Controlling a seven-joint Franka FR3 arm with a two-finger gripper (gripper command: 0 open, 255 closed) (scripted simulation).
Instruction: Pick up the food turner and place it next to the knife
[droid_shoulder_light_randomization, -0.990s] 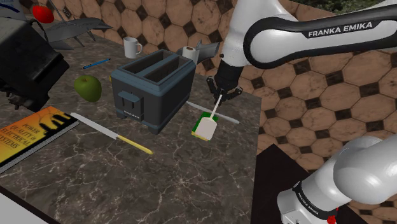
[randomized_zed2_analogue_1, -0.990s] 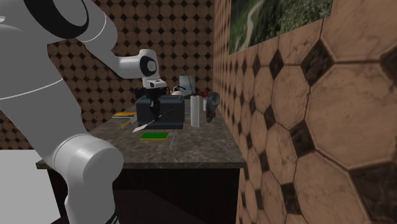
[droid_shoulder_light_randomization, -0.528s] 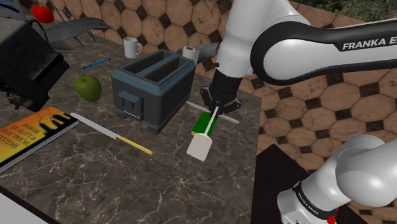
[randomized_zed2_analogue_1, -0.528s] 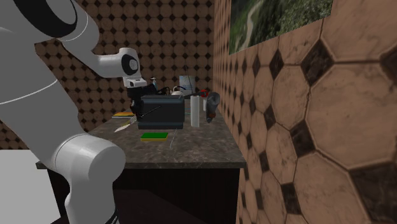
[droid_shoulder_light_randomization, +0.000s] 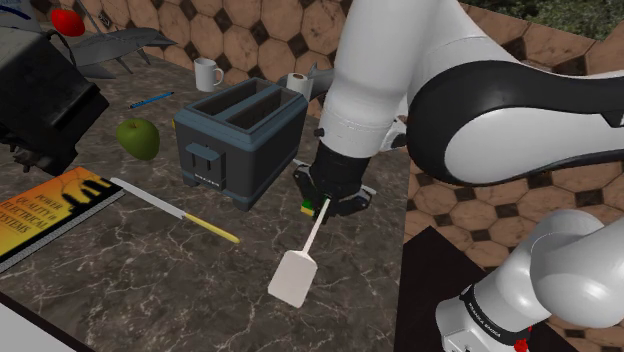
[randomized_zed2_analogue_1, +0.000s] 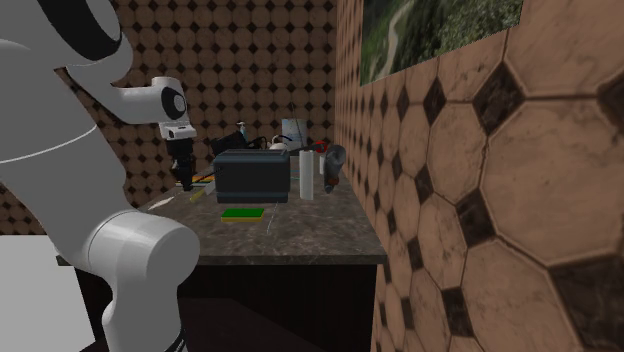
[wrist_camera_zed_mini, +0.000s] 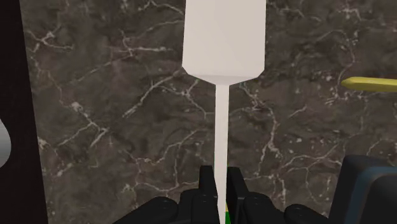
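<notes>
One food turner (droid_shoulder_light_randomization: 294, 278) clamped in gripper (droid_shoulder_light_randomization: 327, 202) | one knife (droid_shoulder_light_randomization: 175, 210) | one toaster (droid_shoulder_light_randomization: 240, 138)

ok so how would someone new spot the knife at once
Find the dark toaster on the marble counter. In front of it, beside the book, lies the knife. It is long and thin with a pale blade and a yellow handle, unlike the all-white food turner.

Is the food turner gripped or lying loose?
Gripped. The gripper clasps the white food turner by its thin handle end; the blade sticks out over the marble counter.
</notes>
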